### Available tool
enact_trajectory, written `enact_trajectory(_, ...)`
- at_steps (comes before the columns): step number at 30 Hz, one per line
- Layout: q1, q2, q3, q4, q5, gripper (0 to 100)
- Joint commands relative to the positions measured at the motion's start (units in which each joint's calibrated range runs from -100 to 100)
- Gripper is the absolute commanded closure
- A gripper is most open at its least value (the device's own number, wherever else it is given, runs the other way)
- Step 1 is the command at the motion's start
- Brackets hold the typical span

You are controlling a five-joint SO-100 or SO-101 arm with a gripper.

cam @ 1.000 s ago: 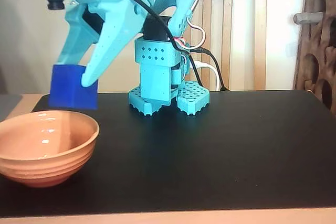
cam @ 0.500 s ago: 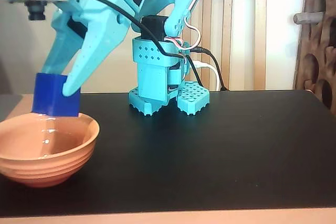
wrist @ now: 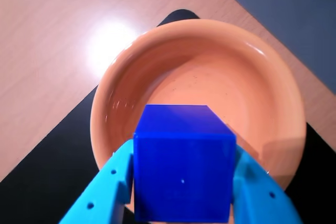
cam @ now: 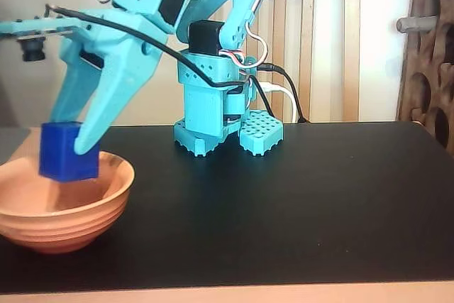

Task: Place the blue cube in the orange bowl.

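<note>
My turquoise gripper point(cam: 69, 135) is shut on the blue cube point(cam: 68, 152) and holds it above the inside of the orange bowl point(cam: 42, 226), at the table's left edge in the fixed view. In the wrist view the blue cube point(wrist: 184, 165) sits between the two turquoise fingers point(wrist: 109, 183), over the orange bowl point(wrist: 173, 56), whose inside is empty. The cube hangs in the air, apart from the bowl's floor.
The arm's turquoise base point(cam: 220, 122) stands at the back middle of the black table top point(cam: 298, 196). Cables run behind it. In the wrist view a light wooden surface point(wrist: 58, 35) lies beyond the black mat's corner.
</note>
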Motion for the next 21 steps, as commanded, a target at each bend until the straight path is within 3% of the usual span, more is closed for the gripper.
enact_trajectory(1, 1.59, 2.04, -1.18, -4.68, 0.18, 90)
enact_trajectory(21, 1.69, 12.61, -3.0, -7.9, 0.24, 90)
